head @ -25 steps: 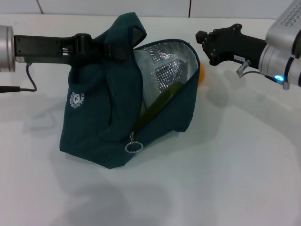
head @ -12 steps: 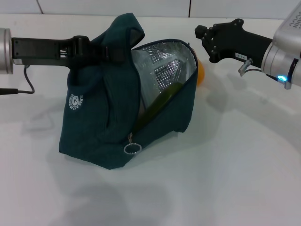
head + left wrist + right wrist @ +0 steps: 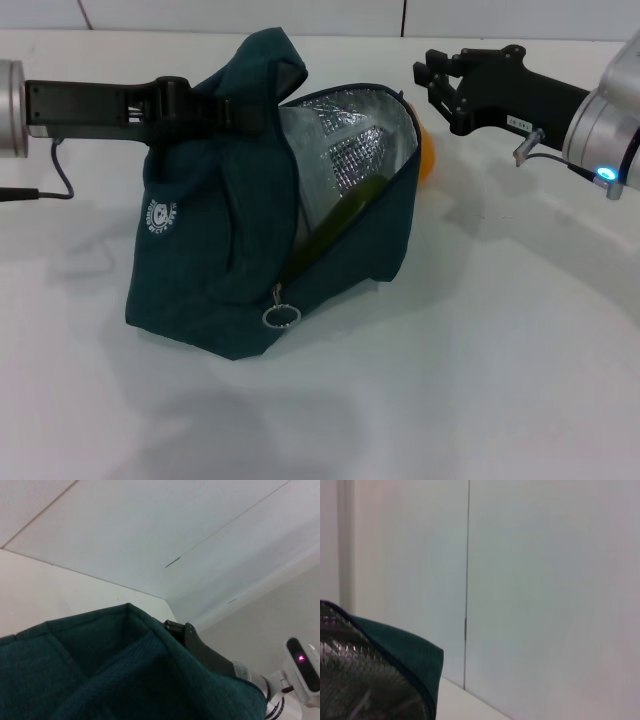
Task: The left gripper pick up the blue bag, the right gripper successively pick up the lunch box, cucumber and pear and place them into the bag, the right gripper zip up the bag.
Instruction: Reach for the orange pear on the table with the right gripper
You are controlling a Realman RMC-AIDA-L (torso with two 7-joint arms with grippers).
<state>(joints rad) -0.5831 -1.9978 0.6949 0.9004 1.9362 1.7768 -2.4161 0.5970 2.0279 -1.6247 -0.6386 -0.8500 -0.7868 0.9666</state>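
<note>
1 blue bag, left gripper clamping it | 1 cucumber inside | 1 pear behind | right gripper barely open, empty

bag mouth: open | pear: behind rim | table: free front

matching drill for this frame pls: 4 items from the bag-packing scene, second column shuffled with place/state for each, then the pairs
Items:
1. left gripper
2. cucumber
3. pear
4. zipper ring pull

Places/states:
A. on the table behind the blue bag, outside it
B. hanging at the bag's front, low down
C. clamped on the bag's top fabric
D. lying inside the open bag against the foil lining

Pairs: 1-C, 2-D, 3-A, 4-B
</note>
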